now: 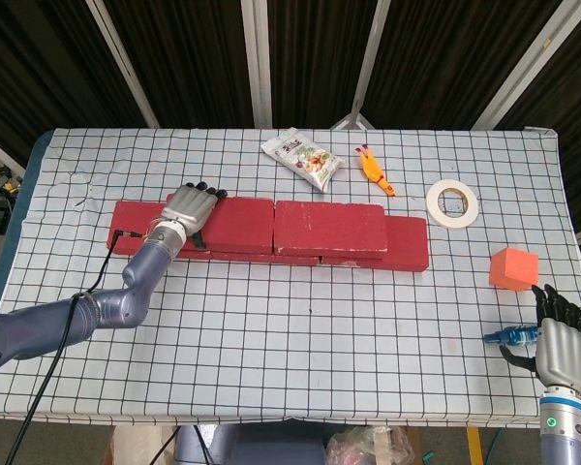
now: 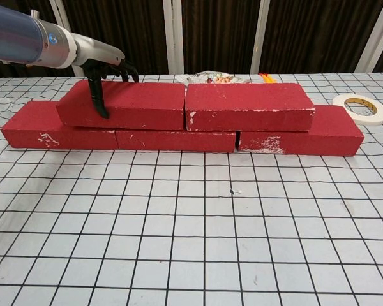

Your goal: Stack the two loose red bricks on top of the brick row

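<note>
The counter point(image 1: 300, 320) wears a white cloth ruled with a black grid; directly on it lies the red brick row point(image 1: 407, 244), running left to right across the middle; behind it, a snack packet point(image 1: 301, 158) and a yellow rubber chicken point(image 1: 373, 170) near the far edge; to the right, a tape roll point(image 1: 452, 203); nearer the front, an orange cube point(image 1: 514, 268).

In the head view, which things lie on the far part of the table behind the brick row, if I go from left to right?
Snack packet → yellow rubber chicken toy → roll of tape.
</note>
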Robot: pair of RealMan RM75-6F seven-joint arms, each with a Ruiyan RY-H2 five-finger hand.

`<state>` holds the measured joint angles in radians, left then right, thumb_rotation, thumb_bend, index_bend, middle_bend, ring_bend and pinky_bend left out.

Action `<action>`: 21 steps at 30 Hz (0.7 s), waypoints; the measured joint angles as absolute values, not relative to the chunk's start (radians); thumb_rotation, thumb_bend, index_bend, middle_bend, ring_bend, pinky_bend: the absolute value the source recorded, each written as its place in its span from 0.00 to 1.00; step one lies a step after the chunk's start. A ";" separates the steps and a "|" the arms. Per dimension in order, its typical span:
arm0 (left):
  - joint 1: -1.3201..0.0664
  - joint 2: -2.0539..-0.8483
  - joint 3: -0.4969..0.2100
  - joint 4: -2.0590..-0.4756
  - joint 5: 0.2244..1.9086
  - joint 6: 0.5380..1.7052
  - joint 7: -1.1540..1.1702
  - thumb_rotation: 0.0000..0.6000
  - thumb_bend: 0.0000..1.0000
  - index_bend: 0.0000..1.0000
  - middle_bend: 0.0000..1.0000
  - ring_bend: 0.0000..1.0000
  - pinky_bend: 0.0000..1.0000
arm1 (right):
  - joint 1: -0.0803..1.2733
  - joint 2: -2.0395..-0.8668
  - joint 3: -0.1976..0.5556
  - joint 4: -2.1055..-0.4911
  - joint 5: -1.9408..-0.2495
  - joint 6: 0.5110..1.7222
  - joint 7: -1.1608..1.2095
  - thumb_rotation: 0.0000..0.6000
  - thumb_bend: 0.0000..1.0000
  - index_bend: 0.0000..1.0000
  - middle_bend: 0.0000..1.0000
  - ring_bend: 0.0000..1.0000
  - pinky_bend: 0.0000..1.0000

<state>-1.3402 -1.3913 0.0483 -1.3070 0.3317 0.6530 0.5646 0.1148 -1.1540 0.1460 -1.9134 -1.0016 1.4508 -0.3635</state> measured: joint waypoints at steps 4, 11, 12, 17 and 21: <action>-1.343 -1.391 0.053 -1.306 0.315 0.650 0.577 1.00 0.00 0.11 0.10 0.03 0.13 | 0.115 -1.155 0.147 -1.913 -0.999 1.452 -0.365 1.00 0.19 0.08 0.03 0.00 0.00; -1.352 -1.396 0.057 -1.305 0.287 0.648 0.595 1.00 0.00 0.09 0.06 0.00 0.12 | 0.114 -1.156 0.149 -1.913 -0.997 1.456 -0.366 1.00 0.19 0.08 0.03 0.00 0.00; -1.352 -1.396 0.056 -1.306 0.286 0.647 0.595 1.00 0.00 0.09 0.06 0.00 0.12 | 0.114 -1.156 0.149 -1.913 -0.996 1.456 -0.367 1.00 0.19 0.08 0.03 0.00 0.00; -1.352 -1.391 0.052 -1.316 0.288 0.644 0.592 1.00 0.00 0.08 0.05 0.00 0.12 | 0.115 -1.157 0.149 -1.914 -0.996 1.455 -0.369 1.00 0.19 0.08 0.03 0.00 0.00; -1.354 -1.378 0.052 -1.335 0.286 0.648 0.595 1.00 0.00 0.07 0.03 0.00 0.12 | 0.114 -1.157 0.149 -1.914 -0.996 1.459 -0.369 1.00 0.19 0.08 0.03 0.00 0.00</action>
